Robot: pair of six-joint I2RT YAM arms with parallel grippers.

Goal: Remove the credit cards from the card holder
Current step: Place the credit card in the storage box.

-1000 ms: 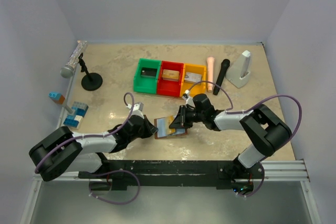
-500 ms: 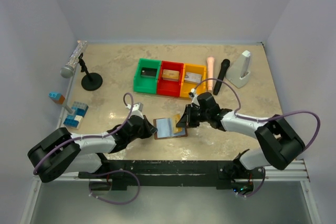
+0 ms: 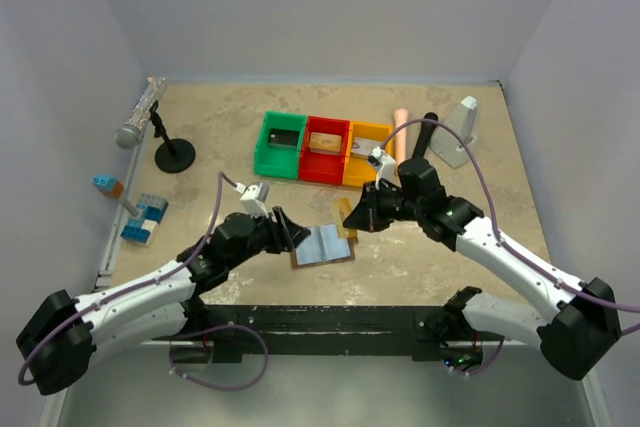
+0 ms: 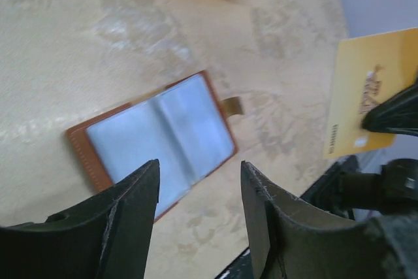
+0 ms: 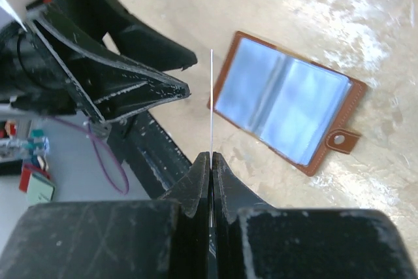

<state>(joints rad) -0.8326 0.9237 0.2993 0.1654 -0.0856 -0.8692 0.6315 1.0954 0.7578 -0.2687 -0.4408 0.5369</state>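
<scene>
Surface: beige marbled tabletop (image 3: 230, 117), boxed in by pale walls on three sides; clutter sat along the far half.
Card holder: brown card holder (image 3: 323, 245) lay flat on the table near the front centre, opened out; grey-blue lining faced up; its small clasp tab stuck out at 3 o'clock in the top view.
Gold credit card: gold credit card (image 4: 362, 106) was out of the holder and apart from it, held up at the holder's 1 o'clock; printing showed on its face in the left wrist view; the right wrist view caught it edge-on as a thin pale line.
Right gripper: right gripper (image 5: 211, 159) had its jaws pressed together on one end of the gold card; it hovered by the holder's 2 o'clock corner.
Left gripper: left gripper (image 3: 289, 232) had its jaws spread with nothing between them; it hovered by the holder's 9 o'clock edge; it was clear of the leather; the open holder showed through the gap in its own camera.
Bins: green bin (image 3: 275, 169), red bin (image 3: 322, 173) and yellow bin (image 3: 372, 128) stood in a touching row at the holder's 12 o'clock; a small flat item lay in each, too small to name.
Far left: microphone on a stand (image 3: 150, 127) at 10 o'clock; toy blocks (image 3: 145, 219) at 9 o'clock.
Far right: peach cylinder (image 3: 400, 119) and white wedge-shaped block (image 3: 462, 127) between 1 and 2 o'clock.
</scene>
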